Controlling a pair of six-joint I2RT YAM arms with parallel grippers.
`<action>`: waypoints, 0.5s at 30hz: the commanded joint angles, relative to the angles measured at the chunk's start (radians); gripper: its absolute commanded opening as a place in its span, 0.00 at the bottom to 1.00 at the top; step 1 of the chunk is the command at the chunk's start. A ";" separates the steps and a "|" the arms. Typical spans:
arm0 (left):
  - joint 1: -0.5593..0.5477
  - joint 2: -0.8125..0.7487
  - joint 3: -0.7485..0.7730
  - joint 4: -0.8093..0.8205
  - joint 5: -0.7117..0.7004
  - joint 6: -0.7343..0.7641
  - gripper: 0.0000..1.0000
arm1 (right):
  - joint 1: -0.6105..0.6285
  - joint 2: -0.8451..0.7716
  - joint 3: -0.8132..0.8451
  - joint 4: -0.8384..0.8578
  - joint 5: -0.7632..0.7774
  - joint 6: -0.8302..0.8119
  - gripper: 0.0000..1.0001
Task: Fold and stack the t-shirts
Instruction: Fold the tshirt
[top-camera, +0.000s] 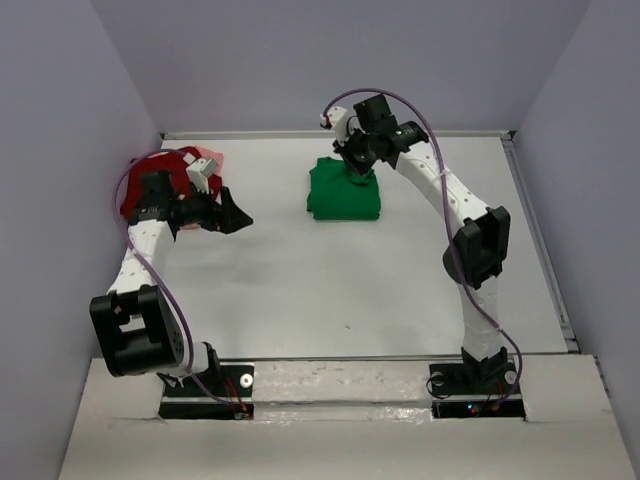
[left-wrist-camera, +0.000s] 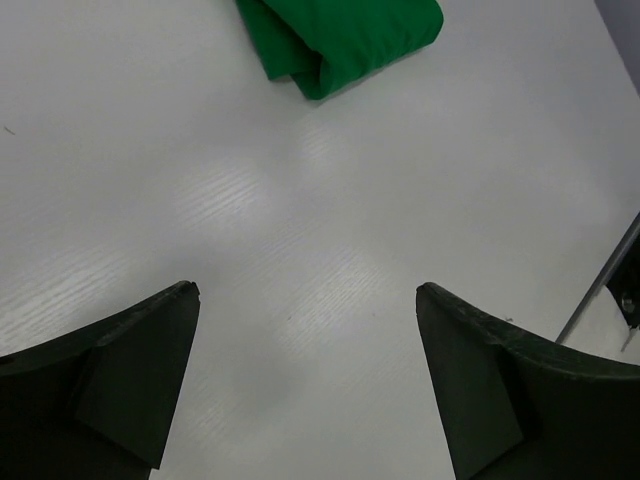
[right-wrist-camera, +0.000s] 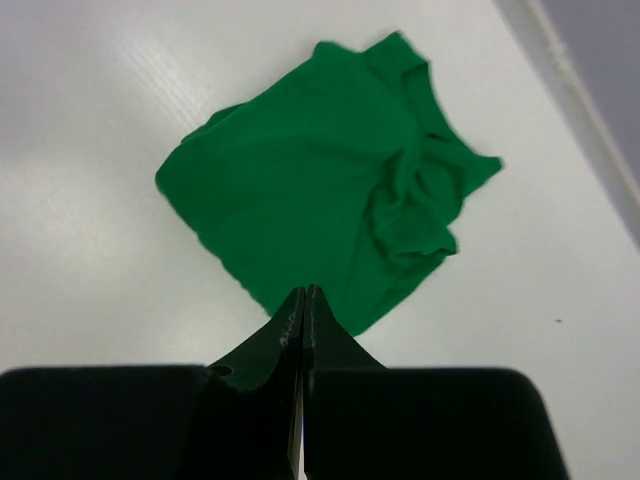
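The bright green t-shirt (top-camera: 345, 192) lies folded into a rough square at the far middle of the table, its collar end rumpled (right-wrist-camera: 330, 190). My right gripper (top-camera: 357, 165) hovers over its far edge, jaws shut with nothing between them (right-wrist-camera: 303, 292). The dark red t-shirt (top-camera: 135, 195) sits bunched at the far left, with a bit of the pale pink t-shirt (top-camera: 211, 158) beside it. My left gripper (top-camera: 235, 215) is just right of that pile, open over bare table (left-wrist-camera: 307, 290). It points toward the green t-shirt (left-wrist-camera: 340, 35).
White tabletop (top-camera: 330, 290) spreads between the two arms. A raised rim (top-camera: 535, 230) runs along the table's right side, and grey walls close in left, back and right. The right arm's elbow (top-camera: 480, 245) stands over the right half.
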 joint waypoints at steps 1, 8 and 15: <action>0.033 -0.034 -0.035 0.061 0.120 -0.047 0.97 | 0.023 0.059 0.004 -0.116 -0.126 0.047 0.00; 0.031 -0.040 -0.013 0.037 -0.005 -0.022 0.90 | 0.069 0.198 0.091 -0.141 -0.126 0.036 0.00; 0.031 -0.083 -0.042 0.064 -0.048 -0.028 0.90 | 0.100 0.284 0.188 -0.145 -0.155 0.038 0.00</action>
